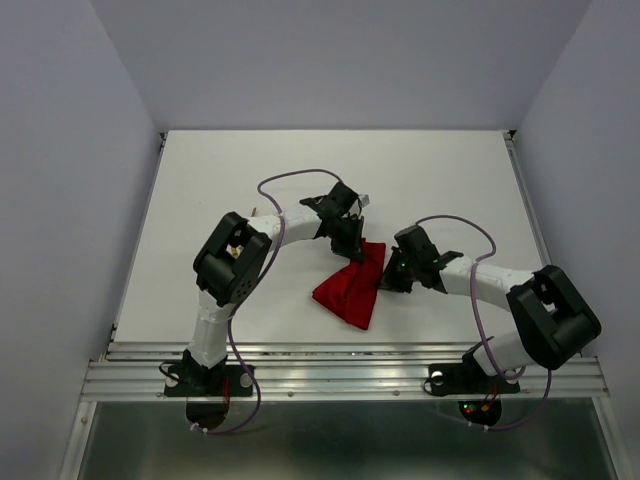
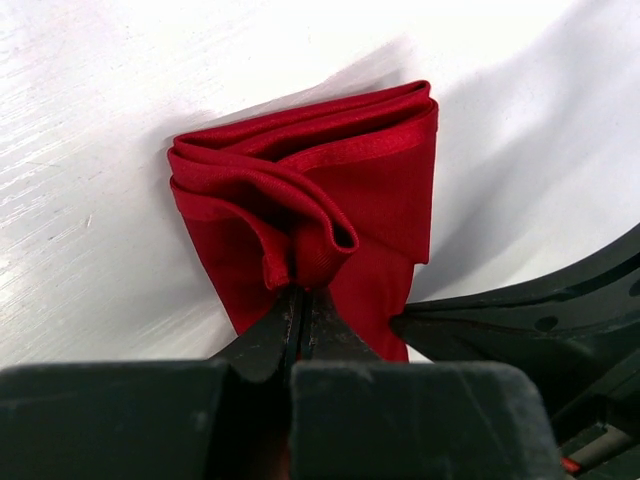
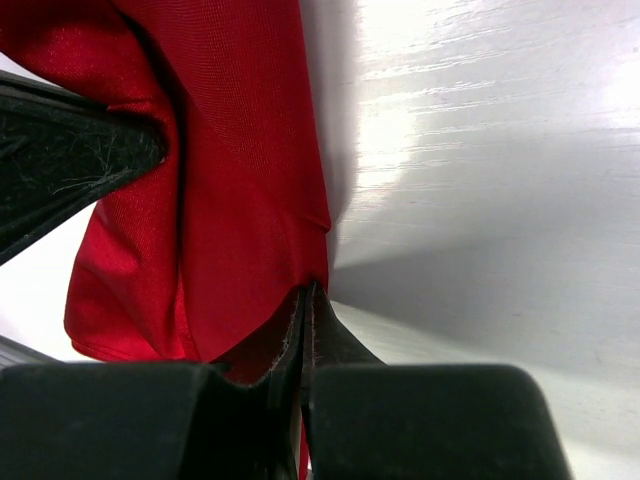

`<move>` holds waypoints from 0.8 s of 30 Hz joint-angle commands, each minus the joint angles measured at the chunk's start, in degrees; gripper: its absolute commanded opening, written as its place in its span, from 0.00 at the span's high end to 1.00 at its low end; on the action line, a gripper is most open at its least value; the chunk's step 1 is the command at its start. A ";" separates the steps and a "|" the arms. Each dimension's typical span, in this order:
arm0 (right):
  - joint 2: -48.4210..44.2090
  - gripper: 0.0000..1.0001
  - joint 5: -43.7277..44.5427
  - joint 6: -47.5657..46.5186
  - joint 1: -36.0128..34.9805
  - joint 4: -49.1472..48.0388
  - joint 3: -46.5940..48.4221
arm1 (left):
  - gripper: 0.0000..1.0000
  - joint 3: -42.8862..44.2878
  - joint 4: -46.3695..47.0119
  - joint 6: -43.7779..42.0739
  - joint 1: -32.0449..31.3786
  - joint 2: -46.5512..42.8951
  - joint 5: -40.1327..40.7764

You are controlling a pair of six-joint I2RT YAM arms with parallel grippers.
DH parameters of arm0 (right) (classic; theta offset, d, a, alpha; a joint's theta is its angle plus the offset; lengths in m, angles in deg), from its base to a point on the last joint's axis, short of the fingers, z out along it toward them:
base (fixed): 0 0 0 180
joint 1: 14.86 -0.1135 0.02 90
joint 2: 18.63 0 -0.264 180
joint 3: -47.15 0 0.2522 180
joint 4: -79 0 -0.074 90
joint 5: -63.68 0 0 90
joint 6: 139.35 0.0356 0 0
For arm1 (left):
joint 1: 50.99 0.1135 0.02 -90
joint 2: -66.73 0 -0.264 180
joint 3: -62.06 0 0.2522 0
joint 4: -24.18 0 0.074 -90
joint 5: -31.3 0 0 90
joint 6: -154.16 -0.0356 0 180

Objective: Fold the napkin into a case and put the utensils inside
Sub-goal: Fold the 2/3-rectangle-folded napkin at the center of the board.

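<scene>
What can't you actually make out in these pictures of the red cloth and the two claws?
- Top view: the napkin has its far end hidden under the left gripper and right gripper.
- Left wrist view: its own fingers cover the napkin's near edge.
- Right wrist view: the napkin runs off the top edge, so its fold cannot be told.
- No knife or fork shows in any view.

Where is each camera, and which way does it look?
Top: high at the near edge, looking down at the table; left arm and right arm show.
Left wrist: on the left arm, facing its left hand pinching the napkin.
Right wrist: on the right arm, facing its right hand pinching it too.
All share the napkin.
</scene>
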 commanded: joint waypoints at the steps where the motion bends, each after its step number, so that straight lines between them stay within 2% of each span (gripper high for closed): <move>1: 1.32 0.99 2.70 2.06 -2.02 -1.08 1.43 | 1.00 2.51 -0.69 2.10 0.05 -1.39 0.83; 24: 3.87 0.99 6.04 4.79 -4.92 0.59 5.12 | 1.00 4.45 -3.32 5.89 0.05 -3.15 4.44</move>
